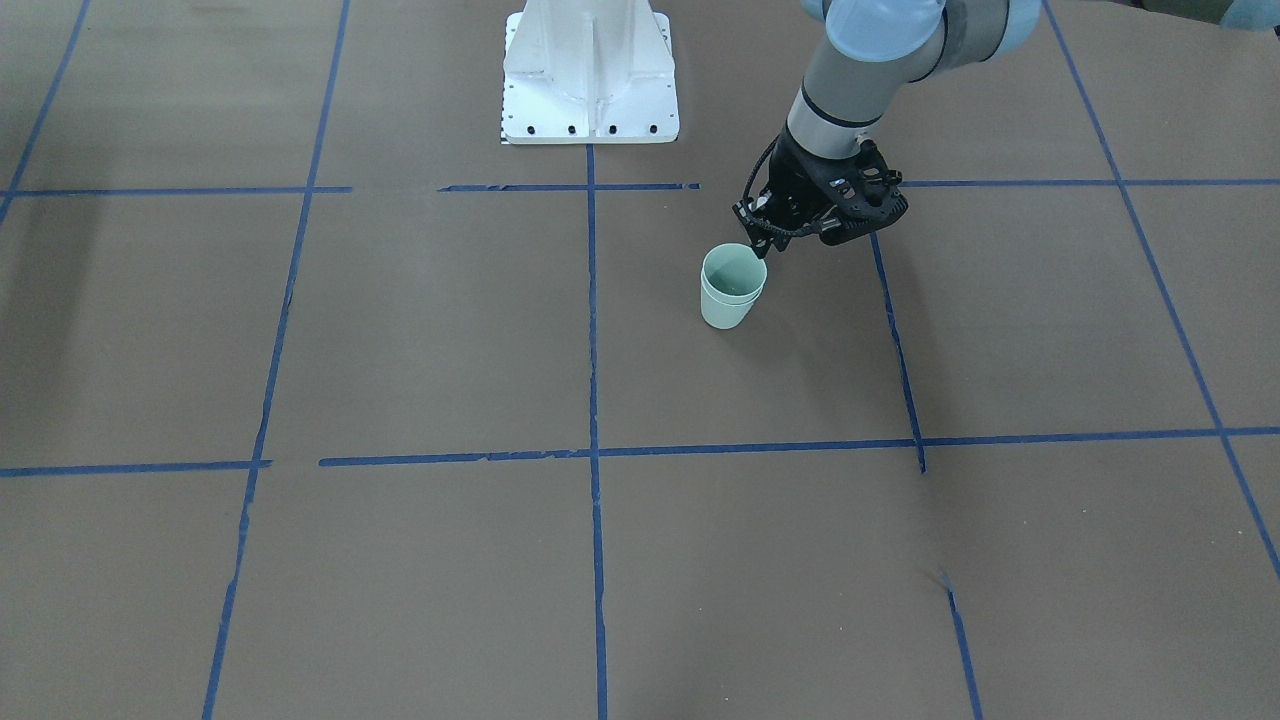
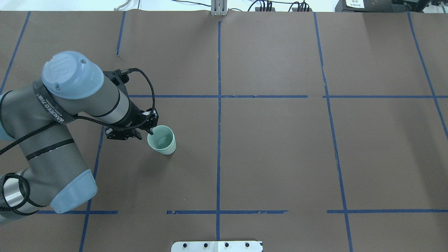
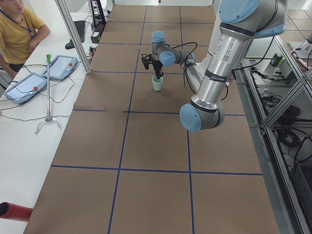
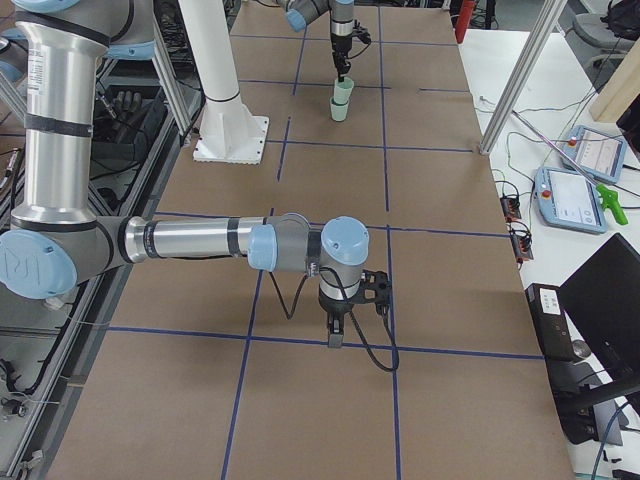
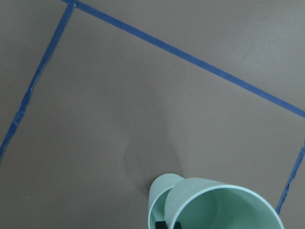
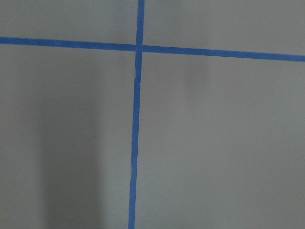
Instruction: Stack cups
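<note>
Two pale mint-green cups (image 1: 733, 290) stand together left of the table's middle, the upper one sitting partly inside the lower one and tilted; they also show in the overhead view (image 2: 161, 140). In the left wrist view the upper cup (image 5: 224, 207) overlaps the lower cup (image 5: 159, 198). My left gripper (image 2: 150, 132) is at the cups' rim, opening to let go of the upper cup's wall, and it also shows in the front view (image 1: 760, 240). My right gripper (image 4: 334, 342) hangs over bare table far from the cups; I cannot tell whether it is open or shut.
The white robot base (image 1: 590, 70) stands at the table's robot side. Blue tape lines (image 2: 218, 105) grid the brown table cover. An operator (image 3: 17, 29) and teach pendants (image 3: 29, 85) sit beyond the far table edge.
</note>
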